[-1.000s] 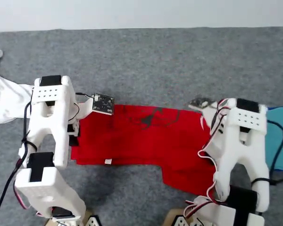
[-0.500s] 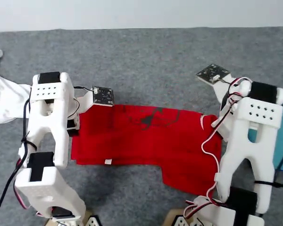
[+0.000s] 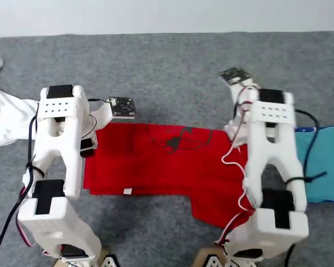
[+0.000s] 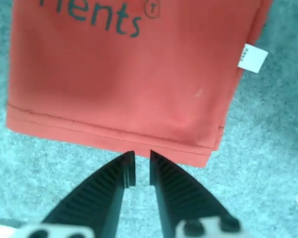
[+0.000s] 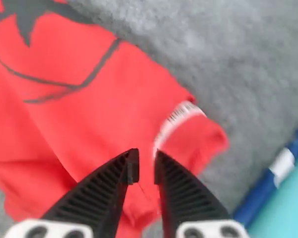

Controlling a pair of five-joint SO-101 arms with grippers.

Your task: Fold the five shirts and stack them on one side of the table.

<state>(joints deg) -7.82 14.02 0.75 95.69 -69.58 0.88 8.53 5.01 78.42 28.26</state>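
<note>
**Swing-in of the right arm (image 3: 270, 144) over the red shirt (image 3: 167, 164)**

Compared with a second back, finds the right arm swung in from the table's right side to above the shirt's right end, with the left arm (image 3: 58, 139) scarcely shifted. Nearest the bases, leaves one flap of the red shirt jutting out, not yet folded. Farther out, puts a claw at each end of the cloth, probably to take both ends together for the next fold. Holds the left gripper (image 4: 142, 168) at the left hem, parted only a sliver, nothing between the jaws. Holds the right gripper (image 5: 145, 168) above the fabric beside a white label (image 5: 181, 116), likewise barely parted, gripping nothing. Off to the sides, shows a white shirt (image 3: 5, 119) on the left and a teal shirt (image 3: 323, 161) on the right.
</note>
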